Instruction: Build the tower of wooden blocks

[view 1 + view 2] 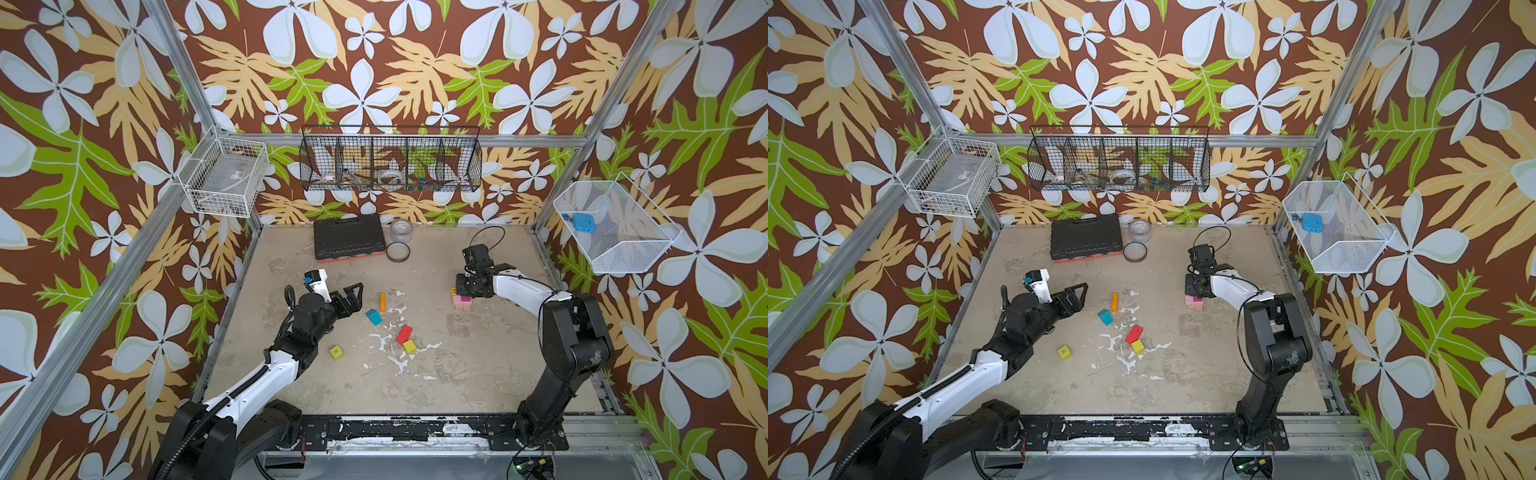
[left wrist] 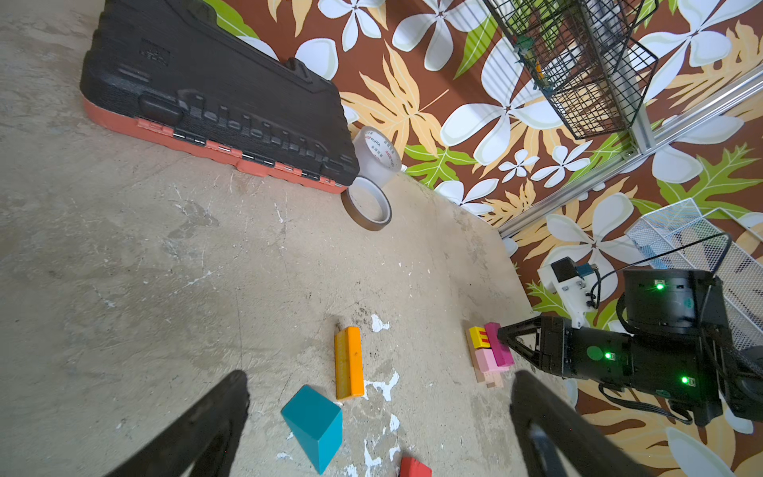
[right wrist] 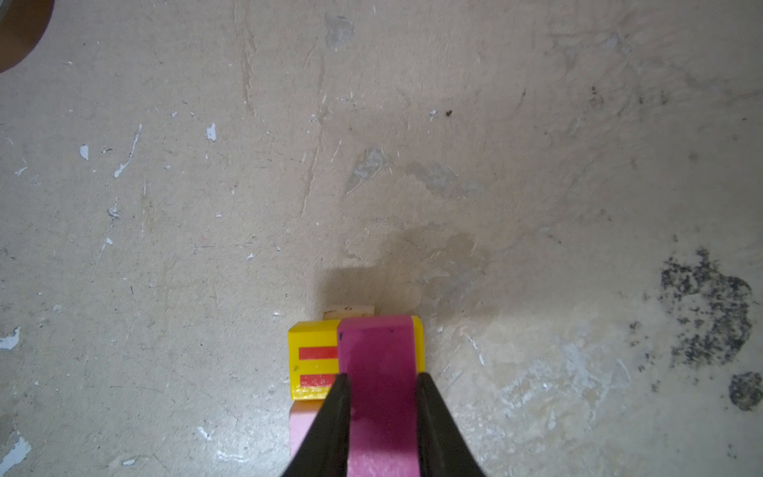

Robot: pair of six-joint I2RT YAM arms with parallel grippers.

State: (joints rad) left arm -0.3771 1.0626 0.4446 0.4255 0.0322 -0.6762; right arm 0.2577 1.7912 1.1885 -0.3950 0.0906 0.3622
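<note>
**Right gripper clamps the magenta block at the tower**

The wood block tower (image 1: 462, 302) stands on the table (image 1: 457, 374), in front of the black tool case (image 1: 347, 239) and well off to the case's right in both top views. A pale tan block lies lowest. A yellow block (image 3: 313, 342) with two red stripes sits above it, beside a pink block.

The right gripper (image 3: 383, 376) is at the tower. In the right wrist view its two black fingers (image 3: 433, 413) press against the opposite long sides of the magenta block (image 3: 380, 359), so the jaws are closed on that block. The magenta block lies over the yellow block and the pink block. I cannot tell whether it rests on them or hangs just above.

The left gripper (image 1: 355, 298) hangs straight in front of the case, well apart from the tower, with its jaws spread wide and nothing between them.

The loose blocks lie further in front of the case than that gripper:
- An orange plank (image 1: 382, 302) lies flat, with a teal wedge (image 1: 373, 316) just beside it.
- A red block (image 1: 404, 334) touches a yellow cube (image 1: 409, 346).
- A marked yellow cube (image 1: 337, 353) sits alone, furthest from the case.

Two tape rolls (image 1: 398, 251) sit at the case's right end.
</note>
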